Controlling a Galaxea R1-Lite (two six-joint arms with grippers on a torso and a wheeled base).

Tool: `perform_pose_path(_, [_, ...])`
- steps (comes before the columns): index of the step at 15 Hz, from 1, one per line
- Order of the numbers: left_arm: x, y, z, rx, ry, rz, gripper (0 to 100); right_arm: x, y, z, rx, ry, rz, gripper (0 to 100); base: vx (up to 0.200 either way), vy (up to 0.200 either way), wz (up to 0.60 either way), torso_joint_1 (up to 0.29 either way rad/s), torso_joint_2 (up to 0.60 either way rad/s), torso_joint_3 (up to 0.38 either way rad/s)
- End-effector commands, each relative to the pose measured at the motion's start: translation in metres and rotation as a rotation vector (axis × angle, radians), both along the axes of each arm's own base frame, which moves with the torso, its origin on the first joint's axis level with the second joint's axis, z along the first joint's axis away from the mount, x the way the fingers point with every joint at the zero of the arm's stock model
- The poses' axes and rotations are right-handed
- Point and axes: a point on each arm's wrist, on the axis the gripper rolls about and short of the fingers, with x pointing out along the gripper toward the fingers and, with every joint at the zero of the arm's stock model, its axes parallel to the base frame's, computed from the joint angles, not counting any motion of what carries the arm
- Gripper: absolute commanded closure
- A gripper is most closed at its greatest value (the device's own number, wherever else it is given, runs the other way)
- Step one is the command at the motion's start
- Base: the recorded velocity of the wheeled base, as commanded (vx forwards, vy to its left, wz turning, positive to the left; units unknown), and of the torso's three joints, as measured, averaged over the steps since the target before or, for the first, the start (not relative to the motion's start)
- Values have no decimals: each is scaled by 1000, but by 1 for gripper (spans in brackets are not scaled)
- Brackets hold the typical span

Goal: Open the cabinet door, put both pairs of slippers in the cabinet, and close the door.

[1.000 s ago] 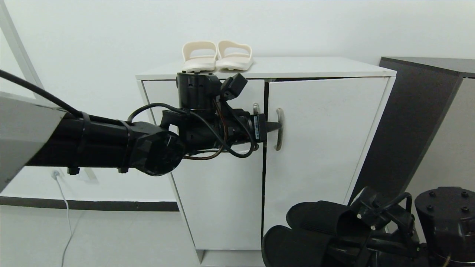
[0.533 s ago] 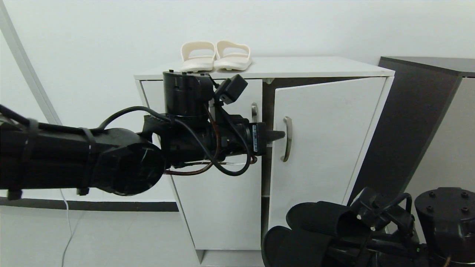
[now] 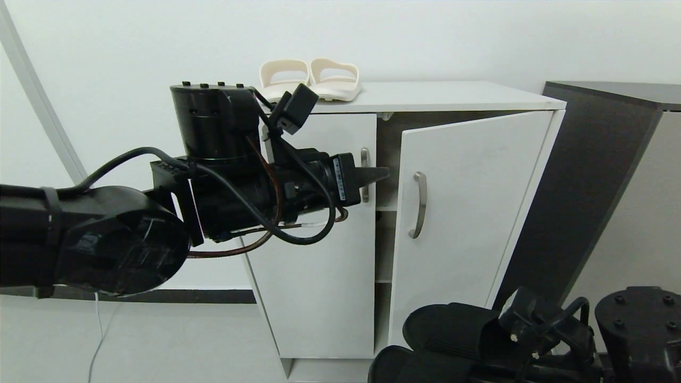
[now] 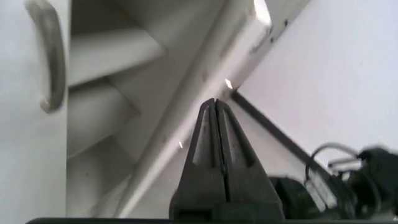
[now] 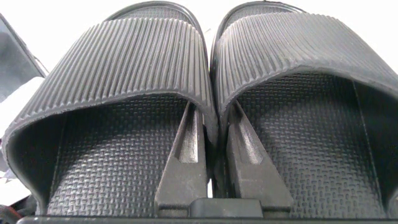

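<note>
The white cabinet has its right door swung partly out, with a dark gap and shelves showing between the two doors. My left gripper hangs shut and empty in front of that gap, left of the right door's handle and apart from it. In the left wrist view its closed fingers point at the door's edge. A cream pair of slippers lies on the cabinet top. My right gripper is shut on the black slippers, one finger inside each, low at the right.
The left door stays closed, its handle beside the gap. A dark cabinet stands against the right side of the white one. A white cable hangs down the wall at the lower left.
The left gripper pulled the right door outward by its handle, then came off the handle and drew back to the left. The door now stands wider. The black slippers sit slightly lower.
</note>
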Motion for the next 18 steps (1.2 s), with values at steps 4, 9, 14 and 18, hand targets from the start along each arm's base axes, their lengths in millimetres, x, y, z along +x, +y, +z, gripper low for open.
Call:
perform_pose_path(4, [39, -13, -13, 2, 13, 31, 100, -2, 0, 1, 3, -4, 7, 100, 0, 0, 0, 0, 0, 0])
perform_pose_path(9, [69, -30, -27, -8, -2, 36, 100, -2, 1, 0, 0, -3, 12, 100, 0, 0, 0, 0, 0, 0])
perform_pose_path(14, [78, -37, -37, -6, 3, 34, 100, -3, 2, -1, -6, 3, 17, 100, -80, 0, 0, 1, 0, 0])
perform_pose_path(18, [59, -60, -40, 1, 8, -35, 100, -6, 2, -3, -12, 8, 31, 100, -200, 0, 0, 5, 2, 2])
